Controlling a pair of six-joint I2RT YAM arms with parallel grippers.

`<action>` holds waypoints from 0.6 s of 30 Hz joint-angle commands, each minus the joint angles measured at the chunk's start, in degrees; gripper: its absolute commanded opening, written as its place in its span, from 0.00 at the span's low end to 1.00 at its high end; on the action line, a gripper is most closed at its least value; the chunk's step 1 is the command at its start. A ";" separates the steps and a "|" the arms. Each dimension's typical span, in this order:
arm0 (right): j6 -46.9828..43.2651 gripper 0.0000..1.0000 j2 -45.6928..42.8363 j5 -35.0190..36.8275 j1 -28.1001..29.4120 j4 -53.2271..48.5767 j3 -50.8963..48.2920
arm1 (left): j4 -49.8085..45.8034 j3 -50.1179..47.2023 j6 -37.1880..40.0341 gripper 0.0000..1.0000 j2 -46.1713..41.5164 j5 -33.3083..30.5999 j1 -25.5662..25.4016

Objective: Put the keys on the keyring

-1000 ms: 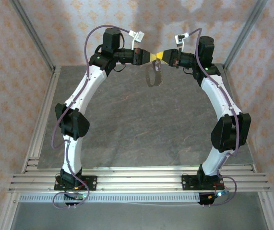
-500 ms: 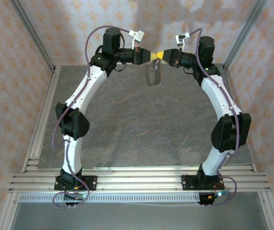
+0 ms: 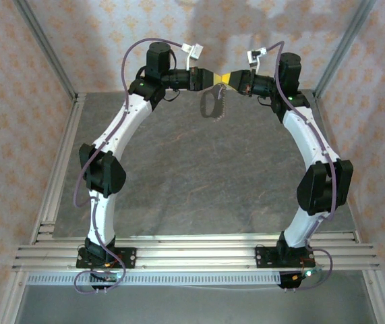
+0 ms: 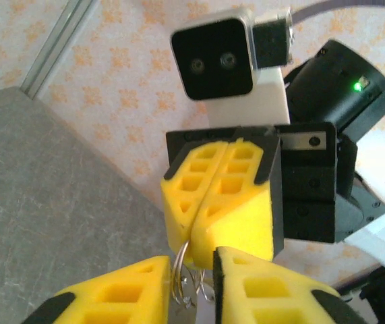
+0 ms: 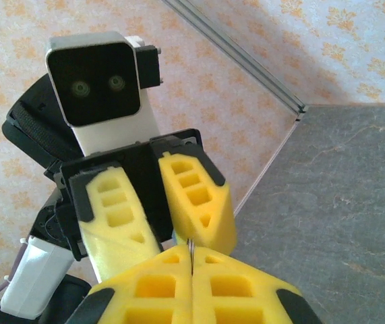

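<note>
Holding for threading | right hand (image 4: 193, 239) closed, pinching thin tan-brown oval keyring (image 3: 212, 105), which dangles just below its fingertips, steadied above grey tabletop (image 3: 199, 175) | left hand (image 4: 193, 262) fingers parted, straddling keyring, grip apparently slack.

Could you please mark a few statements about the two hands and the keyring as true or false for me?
1. The left hand and right hand meet tip to tip above the grey stone-patterned table. True.
2. The thin tan-brown oval keyring lies flat on the table. False: it hangs in the air just under the hands.
3. The right hand's yellow fingers are pressed together. True.
4. The left hand's yellow fingers are squeezed shut. False: they stand apart, with ring wire in the gap.
</note>
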 commanded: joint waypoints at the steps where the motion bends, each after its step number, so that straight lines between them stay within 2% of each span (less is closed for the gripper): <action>1: -0.64 0.00 -2.62 -0.48 -0.37 1.08 -0.72 | 4.34 -0.34 -0.07 0.27 -3.64 -2.43 0.20; 6: -0.59 0.00 -2.97 -0.02 -0.63 1.21 -1.39 | 9.49 -3.11 -4.55 0.29 -5.06 -3.24 1.33; 18: 1.19 0.00 -2.88 -0.10 -0.63 3.38 -1.22 | 7.23 -4.26 -2.83 0.29 -4.52 -2.47 1.31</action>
